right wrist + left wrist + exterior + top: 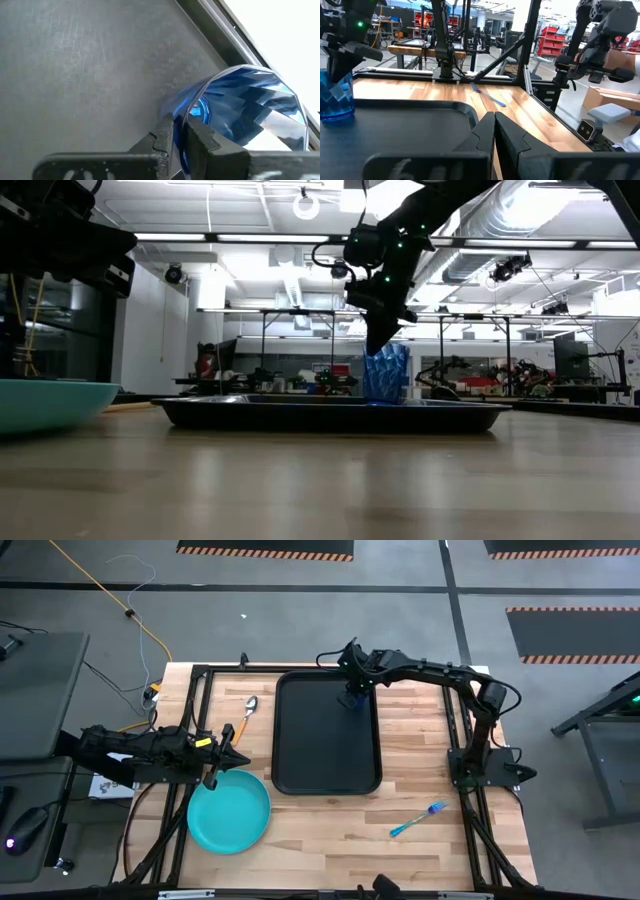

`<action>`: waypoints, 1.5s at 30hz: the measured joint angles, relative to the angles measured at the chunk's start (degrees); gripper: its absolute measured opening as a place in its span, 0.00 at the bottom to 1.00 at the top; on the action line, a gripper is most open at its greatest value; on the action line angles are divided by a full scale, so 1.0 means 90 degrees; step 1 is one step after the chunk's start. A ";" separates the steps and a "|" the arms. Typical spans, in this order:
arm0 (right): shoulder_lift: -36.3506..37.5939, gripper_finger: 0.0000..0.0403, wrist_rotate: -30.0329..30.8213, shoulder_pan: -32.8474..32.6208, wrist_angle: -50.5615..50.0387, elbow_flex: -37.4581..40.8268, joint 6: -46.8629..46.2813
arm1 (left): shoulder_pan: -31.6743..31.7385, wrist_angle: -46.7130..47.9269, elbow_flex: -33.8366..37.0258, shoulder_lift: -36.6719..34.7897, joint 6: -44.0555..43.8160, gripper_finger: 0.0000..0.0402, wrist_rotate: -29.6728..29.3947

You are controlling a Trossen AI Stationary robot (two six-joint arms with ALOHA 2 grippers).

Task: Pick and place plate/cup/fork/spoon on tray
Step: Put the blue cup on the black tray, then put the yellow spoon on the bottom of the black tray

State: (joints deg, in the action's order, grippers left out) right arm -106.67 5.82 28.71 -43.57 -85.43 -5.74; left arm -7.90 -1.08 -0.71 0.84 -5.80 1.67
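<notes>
1. Left gripper (pixel 213 778): at the plate's top rim on the table's left side. In the left wrist view its fingers (pixel 512 137) stand pressed together with nothing between them.
2. Plate (pixel 229 811): lies flat on the wood at the front left, just left of the tray's near corner, not on the tray.
3. Spoon (pixel 247 715): lies on the wood left of the tray, near its far end, bowl pointing away from the table front, apart from the plate.
4. Tray (pixel 320 765): sits at mid-table, long sides running front to back.
5. Cup (pixel 352 699): stands upright inside the tray at its far right corner; the low view shows its base resting on the tray floor.
6. Right gripper (pixel 352 692): directly over the cup. The right wrist view shows its fingers (pixel 201 140) astride the cup's rim wall, one finger inside and one outside.
7. Fork (pixel 418 820): lies on the wood right of the tray, toward the front, well apart from it.
</notes>
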 joint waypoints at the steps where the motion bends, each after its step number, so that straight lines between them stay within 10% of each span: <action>1: 0.0000 0.07 0.0000 0.0000 0.0000 0.0000 0.0000 | -0.0001 0.0000 -0.0001 0.0000 -0.0001 0.01 0.0001; 8: 0.0000 0.10 0.0000 0.0000 -0.0007 0.0000 -0.0029 | -0.0001 0.0000 0.0000 0.0000 0.0000 0.01 0.0002; 22: 0.0000 0.48 -0.0002 -0.0070 -0.0300 -0.0123 0.0359 | 0.0000 0.0000 0.0000 0.0000 0.0000 0.01 0.0000; 36: 0.0028 0.50 -0.0183 -0.0070 -0.2260 -0.1384 0.0812 | 0.0000 0.0000 0.0000 0.0000 0.0000 0.01 0.0001; 45: 0.1561 0.50 -0.0216 -0.0070 -0.2630 -0.0138 0.0771 | -0.0001 0.0000 -0.0002 0.0000 -0.0001 0.01 0.0000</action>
State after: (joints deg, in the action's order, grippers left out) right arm -92.63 3.88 28.08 -67.24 -86.67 1.20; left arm -7.91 -1.08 -0.73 0.84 -5.81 1.67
